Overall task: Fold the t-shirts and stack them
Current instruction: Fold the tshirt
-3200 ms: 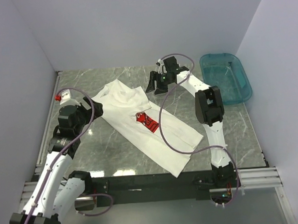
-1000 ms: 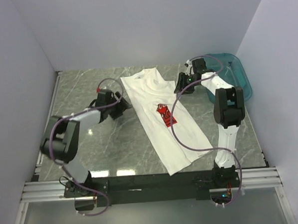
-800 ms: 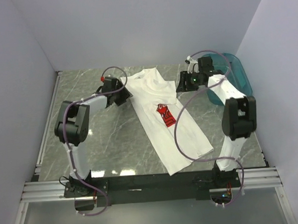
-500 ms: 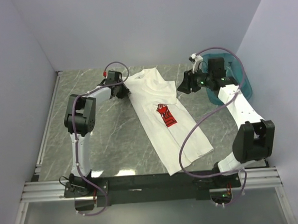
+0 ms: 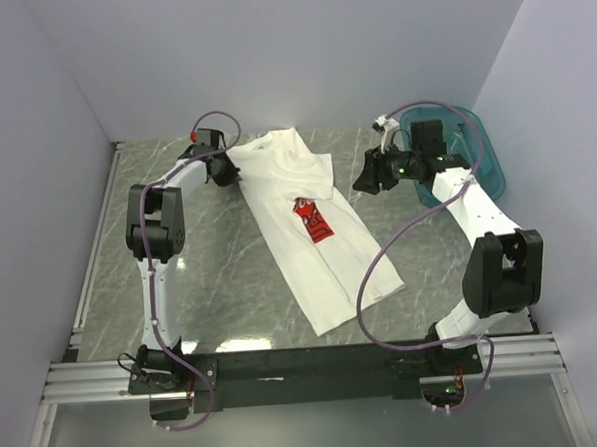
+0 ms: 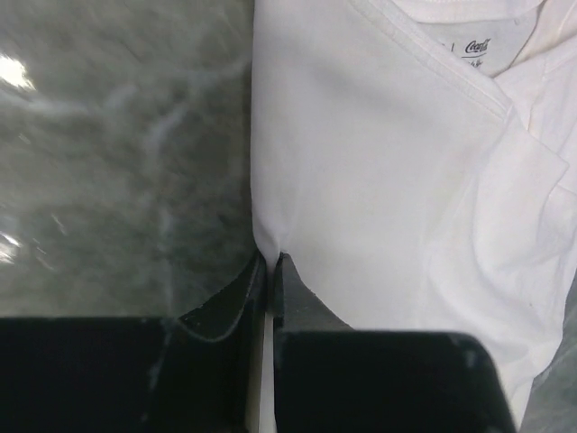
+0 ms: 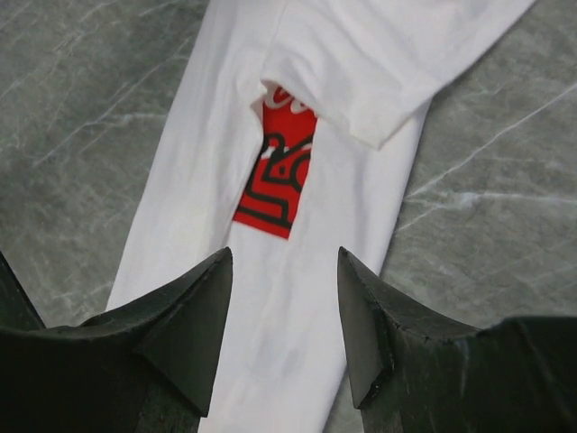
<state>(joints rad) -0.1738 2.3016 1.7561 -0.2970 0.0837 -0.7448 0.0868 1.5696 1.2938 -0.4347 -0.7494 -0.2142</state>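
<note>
Early days imo: the t-shirt (image 5: 309, 223) lies slanted across the middle of the table (image 5: 211, 278), narrowed lengthwise with a sleeve flopped over the red print, left gripper (image 6: 269, 262) pinched on its far-left edge, right gripper (image 7: 281, 262) gaping and empty (no crosswise fold or stack yet)

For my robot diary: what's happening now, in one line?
left hand: shut on white red-printed cotton t-shirt | right hand: open, empty

Robot lab cell: plain white walls (image 5: 270, 55) boxing marble-look tabletop (image 5: 231, 277) left, right, far; aluminium rail (image 5: 306, 368) along near edge.
</note>
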